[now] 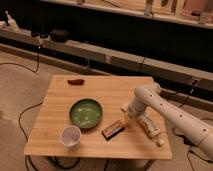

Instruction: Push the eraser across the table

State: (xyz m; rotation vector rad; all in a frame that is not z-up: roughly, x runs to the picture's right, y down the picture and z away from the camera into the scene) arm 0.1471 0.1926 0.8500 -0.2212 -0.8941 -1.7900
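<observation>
The eraser (113, 129) is a small flat bar with a tan top and dark edges, lying at an angle on the light wooden table (60, 105), just right of the green bowl. My gripper (127, 118) hangs at the end of the white arm, right at the eraser's upper right end; I cannot tell whether it touches it. The white arm (165, 111) comes in from the right edge of the view.
A green bowl (86, 112) sits mid-table and a white cup (70, 136) near the front left edge. A small red-brown object (76, 81) lies at the back left. A white tube (150, 128) lies under the arm at the right. Cables run over the floor.
</observation>
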